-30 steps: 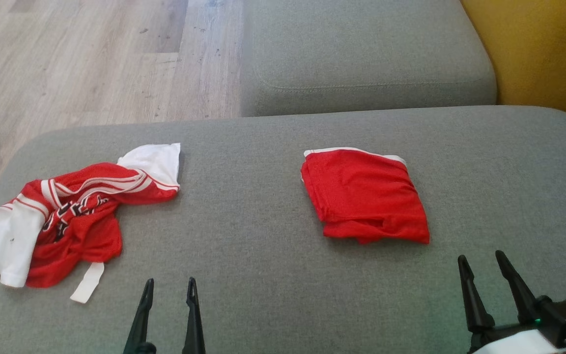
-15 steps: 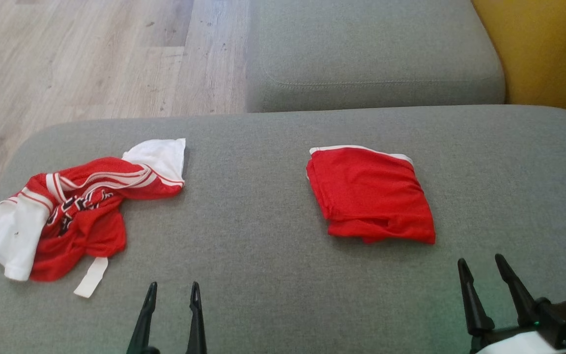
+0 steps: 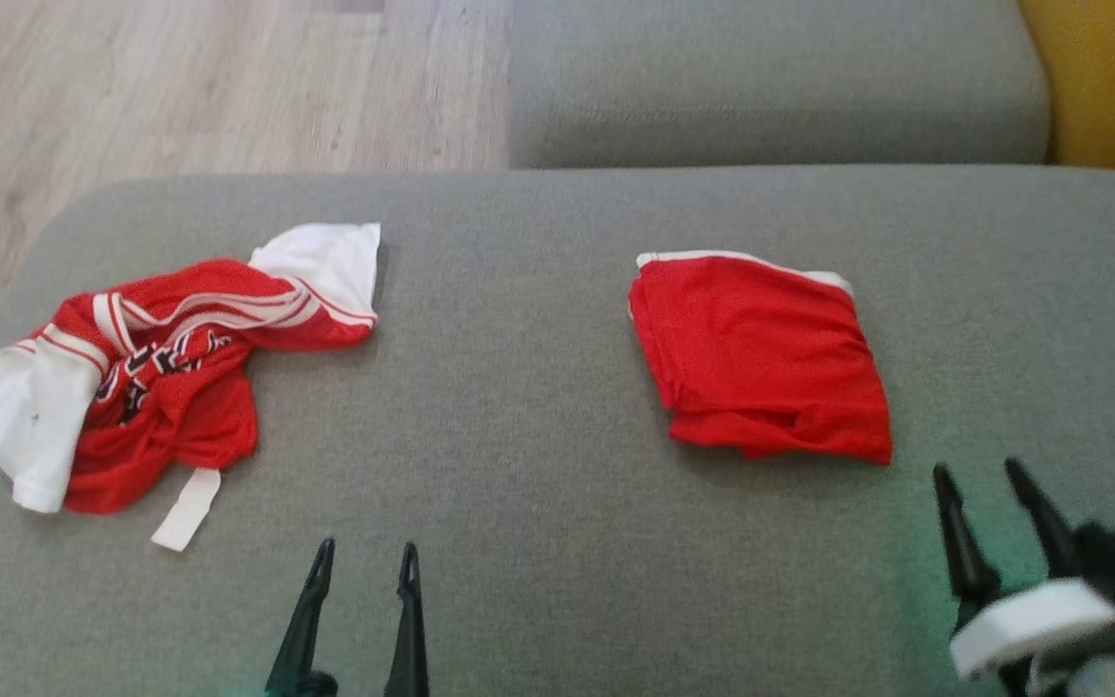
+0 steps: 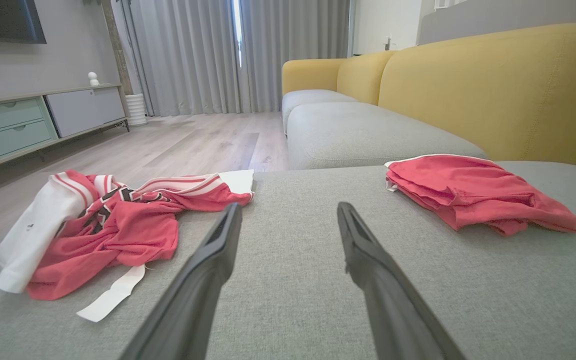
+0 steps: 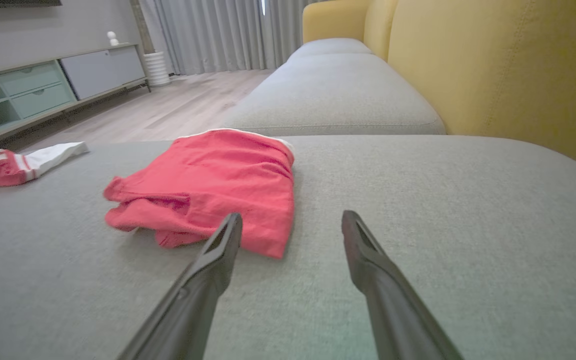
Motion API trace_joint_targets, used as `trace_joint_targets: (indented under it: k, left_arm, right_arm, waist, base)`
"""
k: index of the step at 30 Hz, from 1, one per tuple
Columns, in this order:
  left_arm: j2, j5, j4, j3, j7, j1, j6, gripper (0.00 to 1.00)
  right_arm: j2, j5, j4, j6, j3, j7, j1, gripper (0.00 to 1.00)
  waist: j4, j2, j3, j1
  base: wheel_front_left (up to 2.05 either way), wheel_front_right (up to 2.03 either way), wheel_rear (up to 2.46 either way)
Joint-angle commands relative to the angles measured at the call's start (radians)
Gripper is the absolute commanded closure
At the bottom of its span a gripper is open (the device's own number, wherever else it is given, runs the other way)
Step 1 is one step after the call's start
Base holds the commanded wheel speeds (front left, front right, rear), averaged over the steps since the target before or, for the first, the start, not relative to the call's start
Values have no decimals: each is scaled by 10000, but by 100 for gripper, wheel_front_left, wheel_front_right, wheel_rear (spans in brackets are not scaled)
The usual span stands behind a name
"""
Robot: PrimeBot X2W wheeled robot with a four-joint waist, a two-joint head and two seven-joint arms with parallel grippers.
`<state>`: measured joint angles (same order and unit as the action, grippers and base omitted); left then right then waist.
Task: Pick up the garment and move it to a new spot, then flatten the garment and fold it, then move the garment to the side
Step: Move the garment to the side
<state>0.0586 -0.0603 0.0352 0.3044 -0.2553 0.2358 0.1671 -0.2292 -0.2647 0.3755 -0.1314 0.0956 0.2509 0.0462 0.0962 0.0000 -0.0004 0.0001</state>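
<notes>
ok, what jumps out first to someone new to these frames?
Two red garments on the grey cushion: a crumpled red-and-white jersey at the robot's left, a folded red garment at its right. The left gripper and right gripper hover open and empty, nearer the robot.

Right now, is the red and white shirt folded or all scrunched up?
Scrunched up. The red and white shirt lies in a crumpled, twisted heap on the grey cushion, not in flat layers.
</notes>
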Motion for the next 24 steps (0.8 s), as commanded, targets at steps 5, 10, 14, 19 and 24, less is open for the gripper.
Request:
trace_joint_targets:
  k: [5, 10, 14, 19, 24]
  left_arm:
    - [-83, 127, -443, -13, -65, -854, 126, 0]
    - [-83, 90, -435, 261, -65, -1288, 233, 0]
    - [-83, 22, -389, 461, -65, -1631, 399, 0]
    - [-83, -29, -321, 681, -65, -1844, 538, 0]
    - [-83, -80, -256, 778, -65, -2011, 665, 0]
  right_arm:
    - [-693, -839, 603, 7, 310, -623, -1863, 0]
    - [-1304, -1351, 1600, 7, 857, -1655, -3182, 0]
    - [-1508, -2185, 2144, 7, 1583, -2239, -4170, 0]
    - [-1679, -2913, 2734, 7, 2226, -2555, -4791, 0]
    - [-1709, -3508, 3273, 7, 2910, -2792, -5196, 87]
  waist:
    - [169, 0, 834, -1]
    - [366, 0, 1406, -1]
    - [503, 0, 1855, -1]
    - [577, 0, 2079, -1]
    - [553, 0, 2225, -1]
  base:
    - [0, 0, 0]
    - [0, 0, 0]
    - [0, 0, 0]
    - [0, 0, 0]
    - [0, 0, 0]
